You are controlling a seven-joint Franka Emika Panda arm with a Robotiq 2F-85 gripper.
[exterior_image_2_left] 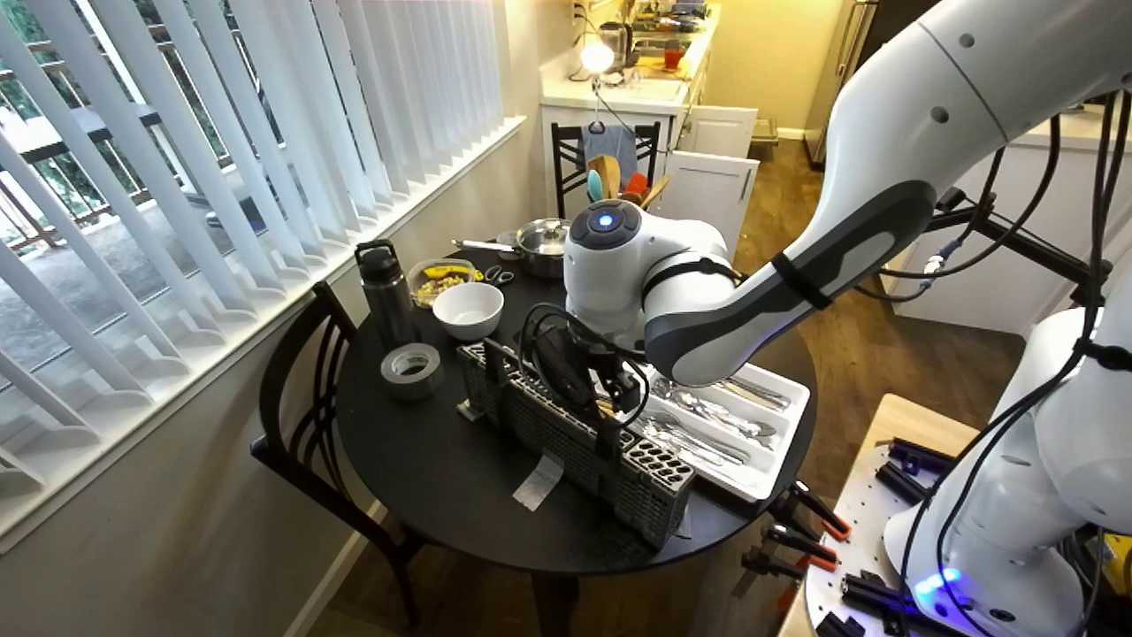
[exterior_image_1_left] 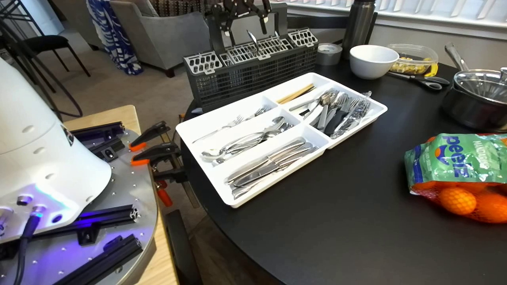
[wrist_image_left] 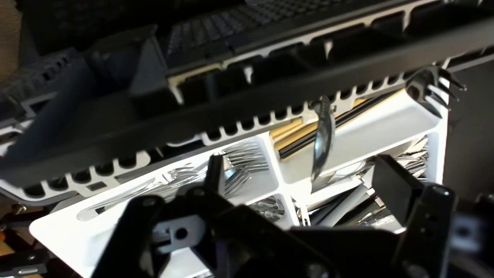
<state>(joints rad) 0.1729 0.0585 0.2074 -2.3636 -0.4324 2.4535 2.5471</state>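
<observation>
My gripper (exterior_image_1_left: 246, 29) hangs over a dark dishwasher cutlery basket (exterior_image_1_left: 245, 71), its jaws wide apart. In the wrist view, a shiny piece of cutlery (wrist_image_left: 323, 135), seen edge-on and probably a spoon, rises from the basket and appears in the gap between my fingers, apart from both pads. A fork (wrist_image_left: 424, 90) stands in the basket further right, outside the jaws. The basket's handle bar (wrist_image_left: 270, 92) crosses that view. Beside the basket lies a white divided tray (exterior_image_1_left: 277, 180) with forks, spoons, knives (exterior_image_1_left: 273, 164), chopsticks (exterior_image_1_left: 295, 94) and mixed utensils.
Near the basket's end are a tape roll (exterior_image_1_left: 328, 53), a tall bottle (exterior_image_1_left: 358, 29) and a white bowl (exterior_image_1_left: 372, 61). Beyond them sit a food container (exterior_image_1_left: 412, 59), scissors (exterior_image_1_left: 429, 82) and a lidded pot (exterior_image_1_left: 477, 101). A mandarin bag (exterior_image_1_left: 467, 158) lies on the black table.
</observation>
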